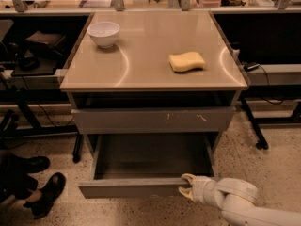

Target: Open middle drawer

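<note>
The middle drawer (134,188) is pulled out of the grey cabinet, low in the camera view. Its front is plain and flat, and a shallow grey tray (153,157) shows inside with nothing in it. My gripper (185,186) comes in from the lower right on a white arm. It is at the right end of the drawer's front, with its pale fingers (188,178) closed over the front's top edge. Above the open drawer sits the larger grey front with pale scratch marks (153,119), which is closed.
A white bowl (104,33) and a yellow sponge (186,61) lie on the cabinet's top (150,74). Black shoes (44,194) stand on the floor at lower left. Dark shelving and cables flank the cabinet on both sides.
</note>
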Controlling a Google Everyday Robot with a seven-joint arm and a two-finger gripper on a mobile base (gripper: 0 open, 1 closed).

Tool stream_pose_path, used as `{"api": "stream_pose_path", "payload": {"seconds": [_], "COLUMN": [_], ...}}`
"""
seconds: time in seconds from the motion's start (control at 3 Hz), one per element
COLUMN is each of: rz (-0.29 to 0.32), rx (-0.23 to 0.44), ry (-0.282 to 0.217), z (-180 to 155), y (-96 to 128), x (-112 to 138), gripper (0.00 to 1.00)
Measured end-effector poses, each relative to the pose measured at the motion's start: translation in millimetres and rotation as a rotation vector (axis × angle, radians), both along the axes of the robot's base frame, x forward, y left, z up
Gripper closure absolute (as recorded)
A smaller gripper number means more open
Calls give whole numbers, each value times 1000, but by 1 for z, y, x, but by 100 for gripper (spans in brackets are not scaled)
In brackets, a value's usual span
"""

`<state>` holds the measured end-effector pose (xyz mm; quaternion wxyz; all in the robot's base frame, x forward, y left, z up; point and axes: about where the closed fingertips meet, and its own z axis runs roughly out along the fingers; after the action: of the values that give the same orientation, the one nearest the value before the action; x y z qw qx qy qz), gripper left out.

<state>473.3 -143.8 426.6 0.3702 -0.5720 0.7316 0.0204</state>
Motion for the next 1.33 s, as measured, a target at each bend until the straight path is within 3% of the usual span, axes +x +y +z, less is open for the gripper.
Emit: {"api": "stream_pose_path", "payload": {"seconds": [1.33], "rz": [2], "rx": [8], "ry": [-2], "z": [2], "y": [-4], "x": [-20], "gripper": [100]}}
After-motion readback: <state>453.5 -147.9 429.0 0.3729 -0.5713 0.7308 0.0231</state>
